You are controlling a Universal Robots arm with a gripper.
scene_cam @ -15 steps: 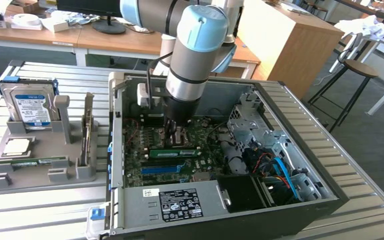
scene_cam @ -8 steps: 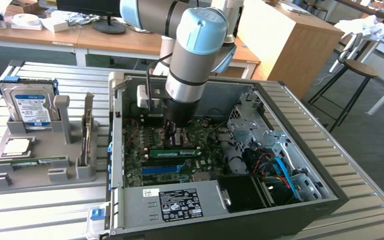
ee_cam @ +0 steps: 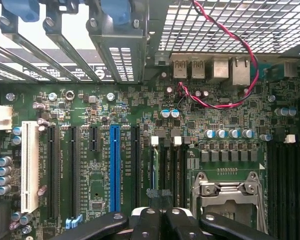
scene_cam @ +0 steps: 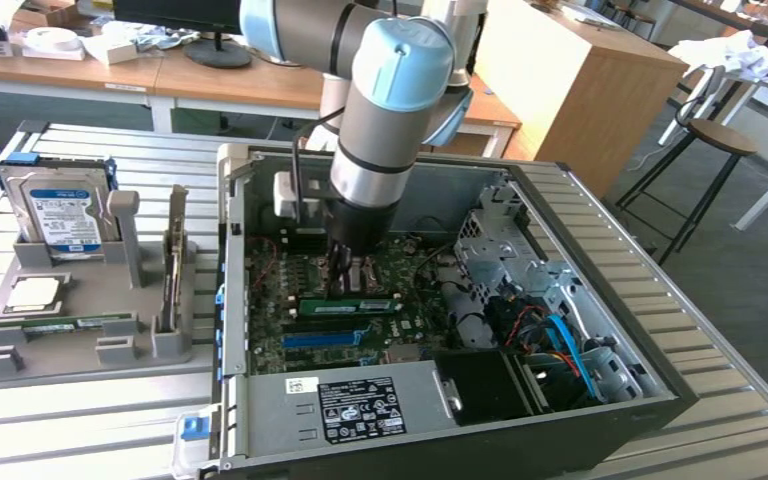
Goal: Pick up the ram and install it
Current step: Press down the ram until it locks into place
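In the exterior view, the arm reaches down from the top centre of the frame into the open computer case [scene_cam: 531, 190], and its gripper [scene_cam: 347, 268] hangs just above the motherboard [scene_cam: 307, 300] in the middle of the picture. The ram [scene_cam: 348, 304] lies seated across the board directly below the fingertips, a green stick with a pale sticker. At the left of the frame a grey holder [scene_cam: 91, 345] carries a hard drive [scene_cam: 64, 215] standing upright at its back and a square processor [scene_cam: 31, 292] lying flat in front of it. In the wrist view, the gripper [ee_cam: 162, 215] shows at the bottom centre, its black fingers [ee_cam: 147, 222] pressed together with nothing between them. Just beyond the tips runs a narrow memory slot [ee_cam: 162, 167] with white clips at its far end; whether the ram sits in it cannot be told here. A blue slot [ee_cam: 114, 160] stands left of centre, and the processor socket [ee_cam: 228, 192] lies at lower right.
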